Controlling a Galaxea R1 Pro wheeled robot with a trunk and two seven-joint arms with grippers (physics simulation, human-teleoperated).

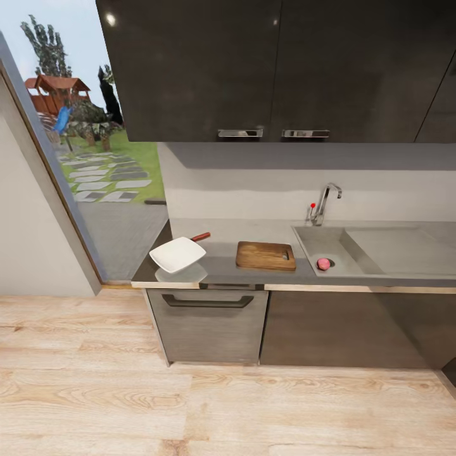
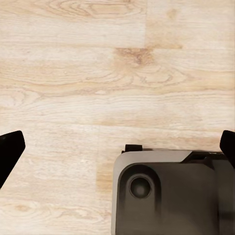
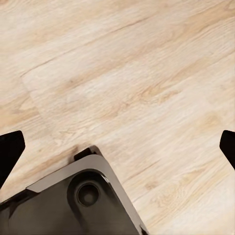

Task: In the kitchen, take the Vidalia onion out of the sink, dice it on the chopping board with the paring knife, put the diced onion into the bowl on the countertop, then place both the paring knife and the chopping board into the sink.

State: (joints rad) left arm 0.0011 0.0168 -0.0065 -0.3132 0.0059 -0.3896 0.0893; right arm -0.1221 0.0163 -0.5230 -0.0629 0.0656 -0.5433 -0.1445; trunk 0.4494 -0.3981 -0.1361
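In the head view a pinkish Vidalia onion (image 1: 323, 263) lies in the grey sink (image 1: 316, 244), beside the round drain. The dark wooden chopping board (image 1: 266, 256) rests on the countertop (image 1: 225, 233) just left of the sink. Further left sits the white bowl (image 1: 178, 254). The paring knife's reddish handle (image 1: 201, 237) pokes out from behind the bowl; its blade is hidden. My left gripper (image 2: 117, 147) hangs open above the wooden floor, black fingertips (image 2: 10, 149) far apart. My right gripper (image 3: 117, 147) is likewise open over the floor.
A chrome tap (image 1: 324, 201) with a red knob stands behind the sink, whose drainboard (image 1: 399, 247) runs right. Dark wall cabinets (image 1: 272, 69) hang above the worktop. A glass door (image 1: 95, 158) opens to a garden at left. Light wooden floor (image 1: 221, 405) lies before the cabinets. The robot's base (image 2: 171, 196) shows below each wrist.
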